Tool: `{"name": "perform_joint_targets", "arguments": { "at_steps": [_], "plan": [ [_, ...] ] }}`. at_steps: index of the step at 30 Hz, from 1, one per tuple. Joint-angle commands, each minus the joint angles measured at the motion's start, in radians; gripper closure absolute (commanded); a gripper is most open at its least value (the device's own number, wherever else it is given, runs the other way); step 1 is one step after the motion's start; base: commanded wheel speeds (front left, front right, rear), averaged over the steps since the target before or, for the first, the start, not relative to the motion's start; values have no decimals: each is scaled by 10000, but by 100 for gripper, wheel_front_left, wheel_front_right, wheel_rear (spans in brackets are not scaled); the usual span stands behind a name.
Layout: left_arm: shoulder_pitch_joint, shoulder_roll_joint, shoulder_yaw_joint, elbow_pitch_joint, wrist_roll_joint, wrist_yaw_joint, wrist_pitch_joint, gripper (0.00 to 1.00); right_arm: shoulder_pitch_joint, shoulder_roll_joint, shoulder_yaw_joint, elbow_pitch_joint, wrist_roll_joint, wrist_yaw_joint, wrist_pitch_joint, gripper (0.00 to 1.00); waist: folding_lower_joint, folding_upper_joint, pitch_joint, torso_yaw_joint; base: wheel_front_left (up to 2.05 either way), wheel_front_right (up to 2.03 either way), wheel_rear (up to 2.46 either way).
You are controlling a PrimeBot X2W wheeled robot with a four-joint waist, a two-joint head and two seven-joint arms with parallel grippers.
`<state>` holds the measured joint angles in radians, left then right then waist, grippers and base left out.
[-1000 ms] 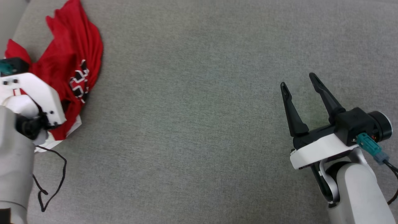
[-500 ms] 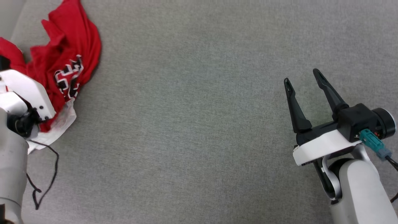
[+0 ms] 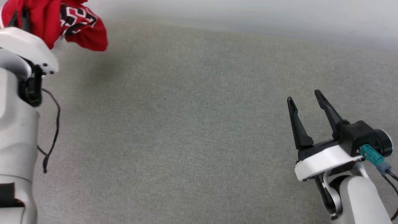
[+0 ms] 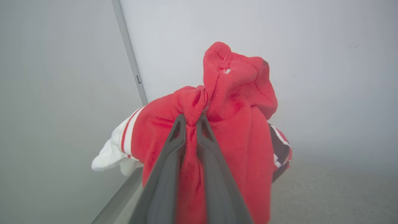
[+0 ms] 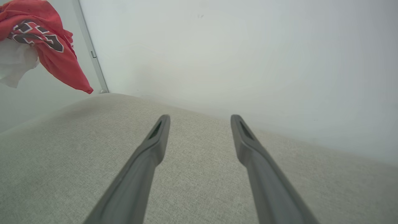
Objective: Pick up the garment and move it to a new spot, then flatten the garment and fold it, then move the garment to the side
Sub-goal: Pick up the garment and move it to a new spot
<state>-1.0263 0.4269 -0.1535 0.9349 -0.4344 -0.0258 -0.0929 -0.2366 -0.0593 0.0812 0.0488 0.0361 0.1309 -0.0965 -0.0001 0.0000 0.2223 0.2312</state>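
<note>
The garment is lifted off the grey fabric surface and hangs above its far left corner, in front of the pale wall that rises behind the surface. It is bunched into a lump, not spread. The left gripper grips it: in the left wrist view the two dark fingers are pressed together on a thick fold of red cloth, and the cloth bulges out above the fingertips and falls down on both sides of them. A white sleeve with red stripes hangs on one side of the lump, and the black letters with white edges are on the side that faces the middle of the surface. In the right wrist view the lowest red corner of the garment comes close to the far edge of the surface, but I cannot tell if it touches.

The right gripper is over the near right part of the surface, well apart from the garment. Its fingers are spread and nothing is between them; they point toward the far edge.

A thin black cord hangs from the left arm over the near left side of the surface.
</note>
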Motion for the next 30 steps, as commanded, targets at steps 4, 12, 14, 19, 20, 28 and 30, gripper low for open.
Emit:
{"name": "perform_joint_targets", "arguments": {
  "at_steps": [4, 12, 14, 19, 20, 28, 30],
  "plan": [
    [-52, -482, -75, -148, -91, -67, -640, 100, 379, 64, -82, -45, 145, -3, -38, 0, 1, 0, -656, -263, 0, 0, 0],
    [643, -1708, -536, -652, -180, -314, -1297, 100, 1015, 99, -264, -174, 366, -3, 62, 0, 1, 0, -1368, -1109, 0, 0, 0],
    [952, -2039, -694, -812, -177, -377, -1332, 100, 1167, 101, -216, -215, 482, -3, 79, 0, 1, 0, -1484, -1424, 0, 0, 0],
    [1801, -3056, -1330, -1182, -199, -564, -1357, 100, 1446, 95, -338, -300, 613, -3, 141, 0, 1, 0, -1579, -2195, 0, 0, 0],
    [1919, -3184, -1460, -1243, -175, -601, -1364, 100, 1454, 96, -309, -327, 641, -3, 155, 0, 1, 0, -1557, -2356, 0, 0, 0],
    [3597, -3745, -3072, -1984, -459, -795, -1136, 100, 1683, 97, -368, -322, 797, -3, 113, 0, 1, 0, -1367, -3315, 0, 0, 0],
    [4244, -3749, -3588, -2173, -479, -814, -944, 100, 1747, 97, -365, -311, 848, -3, 58, 0, 1, 0, -1306, -3431, 0, 0, 0]
  ]
}}
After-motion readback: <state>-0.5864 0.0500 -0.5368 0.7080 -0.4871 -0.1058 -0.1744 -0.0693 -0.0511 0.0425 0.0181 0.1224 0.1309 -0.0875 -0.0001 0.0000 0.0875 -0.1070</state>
